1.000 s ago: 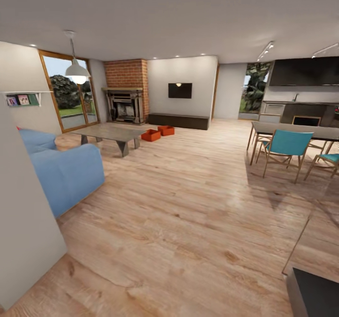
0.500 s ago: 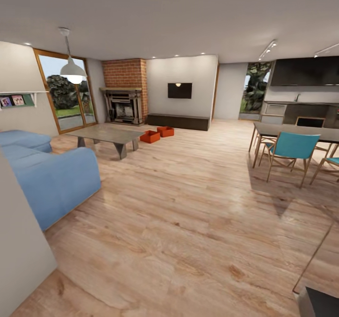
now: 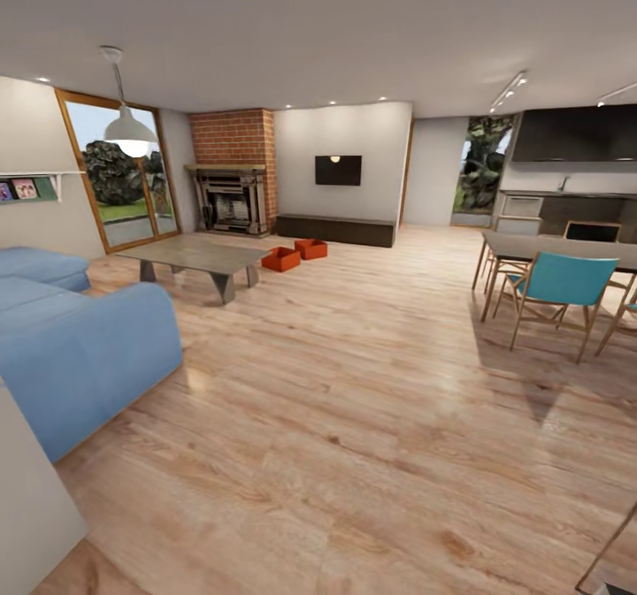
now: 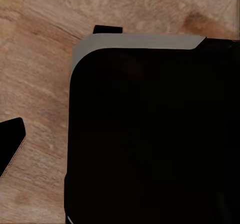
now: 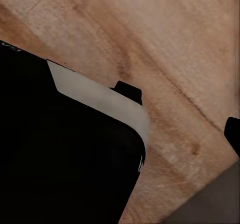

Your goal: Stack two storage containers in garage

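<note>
Light wood-plank floor point(image 3: 354, 418) is below each gripper, whose jaw state I cannot tell.

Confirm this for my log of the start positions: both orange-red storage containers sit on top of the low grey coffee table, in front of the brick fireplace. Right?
Not quite. In the head view the two storage containers sit on the wood-plank floor just beside the coffee table, not on top of it. And they are in front of the low dark TV bench, not the brick fireplace.
</note>
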Tool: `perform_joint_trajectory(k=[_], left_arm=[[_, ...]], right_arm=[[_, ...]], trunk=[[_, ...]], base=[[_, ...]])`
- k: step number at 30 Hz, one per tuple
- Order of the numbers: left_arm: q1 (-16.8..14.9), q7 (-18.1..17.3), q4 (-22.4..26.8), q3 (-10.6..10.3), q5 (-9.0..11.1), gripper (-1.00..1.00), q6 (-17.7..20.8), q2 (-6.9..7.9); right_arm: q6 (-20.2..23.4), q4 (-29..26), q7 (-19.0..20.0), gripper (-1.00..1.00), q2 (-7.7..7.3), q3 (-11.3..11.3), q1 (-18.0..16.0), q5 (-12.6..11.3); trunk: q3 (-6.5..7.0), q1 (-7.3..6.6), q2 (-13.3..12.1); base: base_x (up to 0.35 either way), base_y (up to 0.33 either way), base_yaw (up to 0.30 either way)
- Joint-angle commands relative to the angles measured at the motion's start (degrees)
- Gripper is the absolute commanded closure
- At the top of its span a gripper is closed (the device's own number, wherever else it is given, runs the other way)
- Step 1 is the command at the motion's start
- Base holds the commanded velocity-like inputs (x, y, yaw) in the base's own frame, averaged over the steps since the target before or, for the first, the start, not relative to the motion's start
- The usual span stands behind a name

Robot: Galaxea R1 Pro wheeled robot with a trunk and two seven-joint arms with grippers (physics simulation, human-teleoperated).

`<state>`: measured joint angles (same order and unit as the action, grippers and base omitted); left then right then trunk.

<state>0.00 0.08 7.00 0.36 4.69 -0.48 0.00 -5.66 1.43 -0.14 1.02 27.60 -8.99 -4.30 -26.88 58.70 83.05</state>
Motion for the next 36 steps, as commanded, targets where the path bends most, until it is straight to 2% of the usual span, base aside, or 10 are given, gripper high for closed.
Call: perform_joint_trajectory(k=[1,36], left_arm=[[0.0,0.01,0.04,-0.01,0.49,-1.0,-0.05,-0.03],[0.0,0.01,0.03,0.0,0.49,-1.0,-0.05,0.09]], right_arm=[[-0.34,0.15,-0.02,-1.0,0.03,0.44,-0.06,-0.45],[-0.49,0.15,-0.03,-1.0,0.03,0.44,-0.06,-0.68]], trunk=[[-0.05,0.03,0.02],[-0.05,0.03,0.02]], base=[[0.322,0.0,0.0],[0.322,0.0,0.0]])
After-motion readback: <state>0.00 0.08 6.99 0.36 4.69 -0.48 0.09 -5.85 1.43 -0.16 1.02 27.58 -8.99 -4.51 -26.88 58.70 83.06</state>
